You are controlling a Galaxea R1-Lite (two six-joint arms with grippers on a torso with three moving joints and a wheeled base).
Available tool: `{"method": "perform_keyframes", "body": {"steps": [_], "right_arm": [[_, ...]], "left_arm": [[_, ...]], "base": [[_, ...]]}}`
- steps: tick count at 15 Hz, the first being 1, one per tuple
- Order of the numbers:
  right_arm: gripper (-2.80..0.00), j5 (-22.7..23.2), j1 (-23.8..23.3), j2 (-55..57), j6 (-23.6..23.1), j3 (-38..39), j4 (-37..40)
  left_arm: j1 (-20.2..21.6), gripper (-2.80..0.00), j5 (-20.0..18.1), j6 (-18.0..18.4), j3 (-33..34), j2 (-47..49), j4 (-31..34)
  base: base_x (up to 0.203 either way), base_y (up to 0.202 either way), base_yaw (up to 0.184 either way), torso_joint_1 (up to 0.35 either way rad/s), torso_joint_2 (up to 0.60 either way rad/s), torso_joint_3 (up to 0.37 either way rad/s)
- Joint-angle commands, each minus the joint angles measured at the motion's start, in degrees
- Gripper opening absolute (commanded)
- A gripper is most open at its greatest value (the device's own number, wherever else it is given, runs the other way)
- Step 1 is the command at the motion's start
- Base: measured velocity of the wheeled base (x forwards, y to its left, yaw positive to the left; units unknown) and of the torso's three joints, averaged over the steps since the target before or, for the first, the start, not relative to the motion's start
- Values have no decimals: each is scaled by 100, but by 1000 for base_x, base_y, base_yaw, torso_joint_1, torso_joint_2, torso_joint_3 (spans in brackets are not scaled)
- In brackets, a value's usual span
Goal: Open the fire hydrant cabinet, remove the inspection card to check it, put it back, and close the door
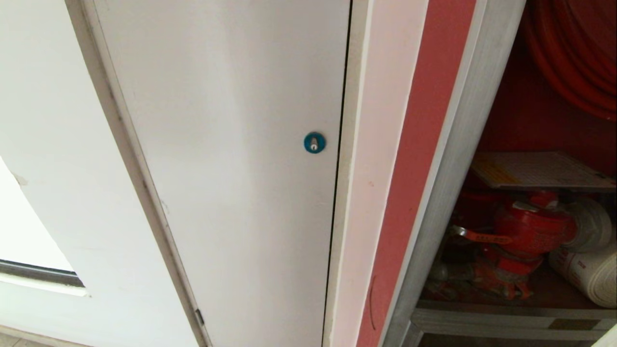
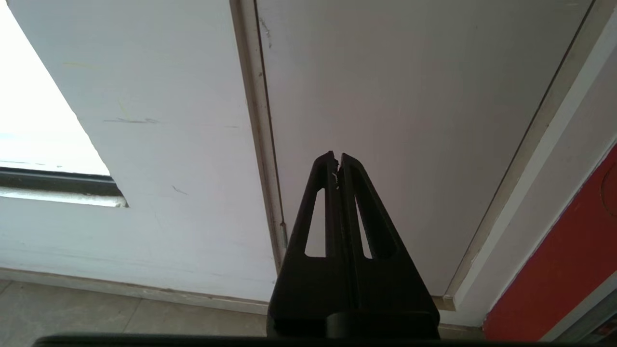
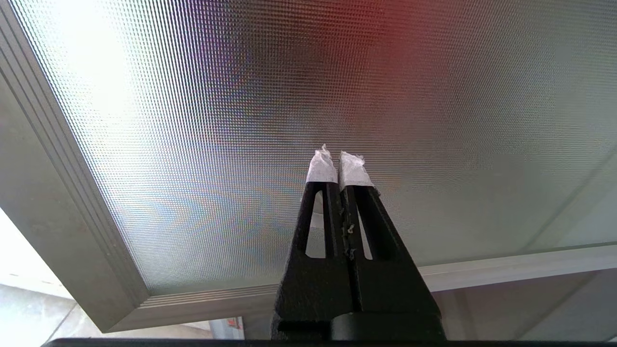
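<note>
Nearest my left wrist: my left claw [image 2: 337,159], black, both fingers pressed together with nothing between them. It points at a plain white door [image 1: 226,159]; whether it touches that door I cannot tell. Beside the door stand its pale frame strip [image 2: 260,144] and a white wall [image 2: 159,144], with grey floor tile [image 2: 72,308] at the foot and a bright window opening [image 2: 33,96] cut into the wall.

Nearest my right wrist: my right claw [image 3: 339,161], black with white-wrapped fingertips [image 3: 321,168], also pinched fully together and empty. Its tips lie close before the ribbed glass of the cabinet door [image 3: 289,120], which swings in a brushed-silver frame [image 3: 53,193]. A red blur shows through the glass.

From my head, neither arm in view:
- White door, close, filling the middle, with a small round blue lock [image 1: 314,142] near its edge.
- Next to it, a white jamb and a red strip [image 1: 414,159] running top to bottom.
- Beyond the strip, the silver post of the fire hydrant cabinet [image 1: 462,159], standing open with its red inside visible.
- Inside, up high: red hose reel [image 1: 573,53].
- Below the reel: the inspection card [image 1: 535,171], pale sheet with a yellowish band at one end, lying flat above the valve.
- Under the card: red valve [image 1: 525,231].
- Beside the valve, farther in: rolled white hose [image 1: 588,270].
- Silver rail [image 1: 511,318] under the compartment.
</note>
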Motion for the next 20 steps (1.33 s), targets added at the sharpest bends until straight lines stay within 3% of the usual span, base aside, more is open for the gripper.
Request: {"method": "perform_keyframes", "body": {"steps": [1, 20], "right_arm": [[-280, 3, 2, 9, -2, 0, 2], [-280, 3, 2, 9, -9, 0, 2]], "left_arm": [[2, -280, 1, -5, 9, 11, -2], [2, -280, 1, -4, 9, 11, -2]], "base": [[0, 0, 0, 0, 0, 0], [-189, 0, 0, 1, 3, 1]]}}
